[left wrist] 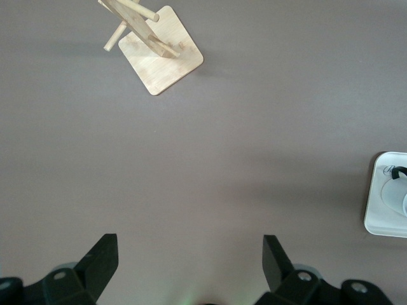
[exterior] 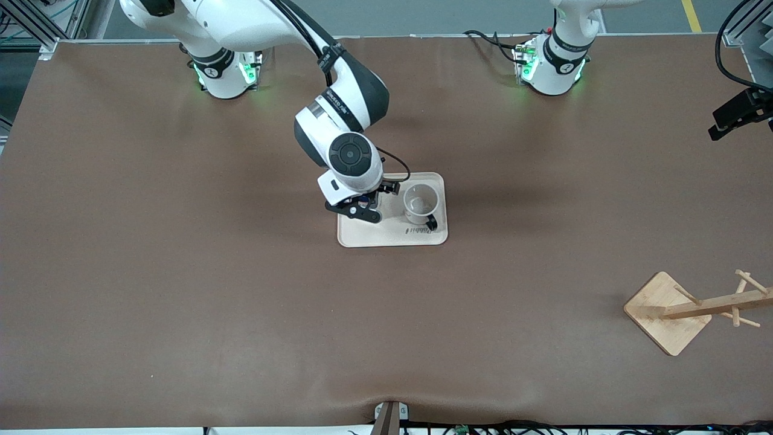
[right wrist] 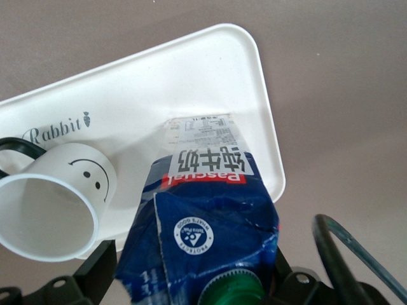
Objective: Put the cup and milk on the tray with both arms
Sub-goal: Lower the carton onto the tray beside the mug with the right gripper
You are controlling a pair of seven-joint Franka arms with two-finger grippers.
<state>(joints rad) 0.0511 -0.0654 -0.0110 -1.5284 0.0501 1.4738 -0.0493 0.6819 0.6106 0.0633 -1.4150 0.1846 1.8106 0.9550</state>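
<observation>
The cream tray [exterior: 392, 238] lies mid-table. The white cup [exterior: 421, 202] with its smiley face [right wrist: 89, 171] stands upright on it, toward the left arm's end. Beside the cup on the tray stands the blue milk [right wrist: 203, 190] carton with its green cap; in the front view the right hand hides nearly all of it. My right gripper [right wrist: 191, 254] is down around the carton's top, open, with a finger on either side of it. My left gripper [left wrist: 191, 244] waits open and empty, high over bare table, with the tray's edge [left wrist: 381, 216] off to one side.
A wooden rack with pegs on a square base [exterior: 667, 314] stands near the left arm's end of the table, nearer the front camera than the tray. A brown mat covers the table. Cables run along the front edge.
</observation>
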